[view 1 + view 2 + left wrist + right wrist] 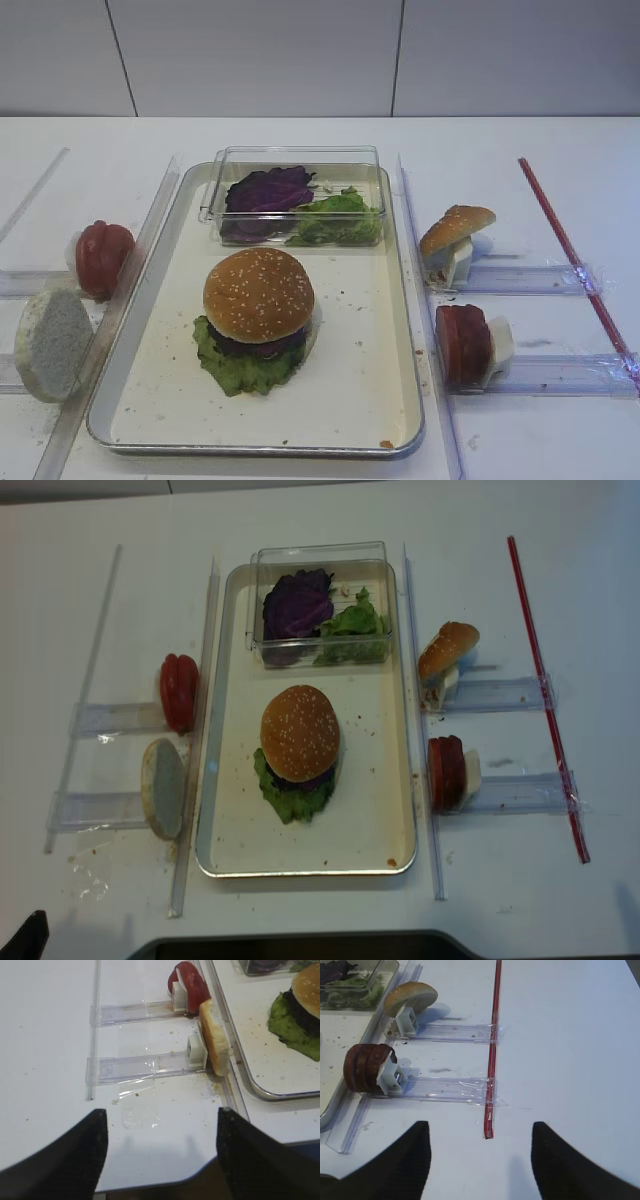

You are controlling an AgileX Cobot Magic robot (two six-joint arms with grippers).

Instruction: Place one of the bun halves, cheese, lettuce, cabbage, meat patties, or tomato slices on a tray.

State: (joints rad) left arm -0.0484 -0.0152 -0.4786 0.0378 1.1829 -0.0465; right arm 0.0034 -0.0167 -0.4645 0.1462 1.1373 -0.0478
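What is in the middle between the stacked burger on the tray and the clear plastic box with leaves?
Nothing but bare, crumb-flecked floor of the silver metal tray separates the sesame-topped burger from the clear plastic box, as both exterior high views show.

Right gripper [479, 1160]: two black fingers [402, 1160] are showing a finely ribbed, matte texture with rounded tips. Left gripper [161, 1152]: fingers [70, 1157] are looking identical, black and textured.

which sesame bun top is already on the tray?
The bun top capping the stack over lettuce, mid-tray. The other sesame bun top leans on a white holder right of the tray, on the table.
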